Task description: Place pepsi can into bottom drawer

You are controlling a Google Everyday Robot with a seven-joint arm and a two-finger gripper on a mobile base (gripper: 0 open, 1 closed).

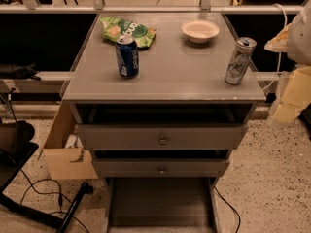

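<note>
Camera view, only one. Pepsi can [127,57] stands upright on the grey surface [175,74], at about 9 o'clock from its centre and near the left edge, with nothing touching it. White lettering runs vertically down the blue side and reads as the Pepsi brand.

Green bag [127,31] lies flat just behind the can at 12 o'clock from it. Its white print is too distorted to read. White bowl [200,31] sits at 1 o'clock from the surface centre. Taller silver can [240,60] is at 3 o'clock by the right edge, label unreadable. It is not my target.

My gripper [287,101] hangs off the right side of the cabinet, at 4 o'clock from the silver can, above surface level and well apart from the pepsi can. It holds nothing; it is open.

Bottom drawer [160,203] is pulled out at 6 o'clock with its flat floor showing, probably opened so the can can go straight down into it. The two upper drawers [163,140] with knobs stick out a little above it. I judge they could get in the way on the way down.

Cardboard box [68,154] sits on the floor at 8 o'clock.

Grasp not yet done, so the reach across to the pepsi can comes first.
</note>
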